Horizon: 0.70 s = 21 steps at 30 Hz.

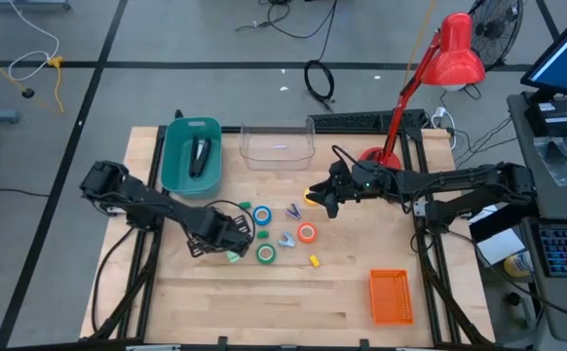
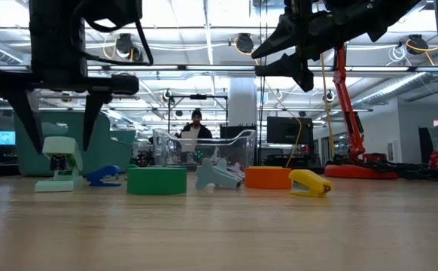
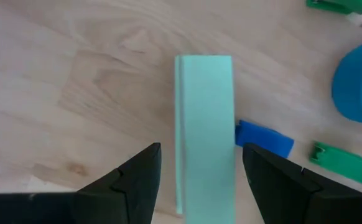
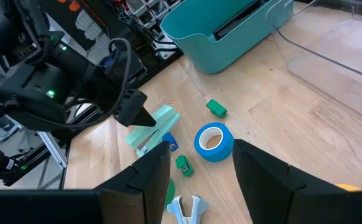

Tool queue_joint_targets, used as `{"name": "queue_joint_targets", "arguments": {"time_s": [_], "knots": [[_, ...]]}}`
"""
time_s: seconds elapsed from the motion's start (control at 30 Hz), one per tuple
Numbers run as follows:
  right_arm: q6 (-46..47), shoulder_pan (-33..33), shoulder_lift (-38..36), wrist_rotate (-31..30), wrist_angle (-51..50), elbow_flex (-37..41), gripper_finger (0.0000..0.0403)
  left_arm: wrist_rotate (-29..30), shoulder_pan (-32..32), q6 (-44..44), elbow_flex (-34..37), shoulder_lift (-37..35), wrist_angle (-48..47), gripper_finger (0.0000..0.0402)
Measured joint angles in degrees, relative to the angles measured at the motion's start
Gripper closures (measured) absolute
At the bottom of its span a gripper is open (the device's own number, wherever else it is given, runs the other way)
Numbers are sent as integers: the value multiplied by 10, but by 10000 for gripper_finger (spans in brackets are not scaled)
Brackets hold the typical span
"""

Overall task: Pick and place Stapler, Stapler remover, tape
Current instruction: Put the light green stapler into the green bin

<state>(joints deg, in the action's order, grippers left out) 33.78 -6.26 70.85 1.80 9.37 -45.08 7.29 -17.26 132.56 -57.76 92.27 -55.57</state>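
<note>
Jaws of the left gripper (image 3: 196,180) stand apart, straddling the mint stapler (image 3: 204,130) on the desk (image 3: 56,93) without clamping it. Beside them lies the blue tape roll (image 3: 358,84). The right gripper (image 4: 199,177) hovers higher, jaws apart and empty.

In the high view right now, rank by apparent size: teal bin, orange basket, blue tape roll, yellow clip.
1. teal bin
2. orange basket
3. blue tape roll
4. yellow clip

The overhead camera sees all four from much the same distance, so the ranking is reliable.
</note>
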Motion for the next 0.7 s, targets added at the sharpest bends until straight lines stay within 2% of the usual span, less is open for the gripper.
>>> {"name": "queue_joint_targets", "arguments": {"time_s": [0.7], "knots": [[-3, 0, 0, 0, -6, 0, 236, -23, 7, -33, 0, 50, 1, 174]]}}
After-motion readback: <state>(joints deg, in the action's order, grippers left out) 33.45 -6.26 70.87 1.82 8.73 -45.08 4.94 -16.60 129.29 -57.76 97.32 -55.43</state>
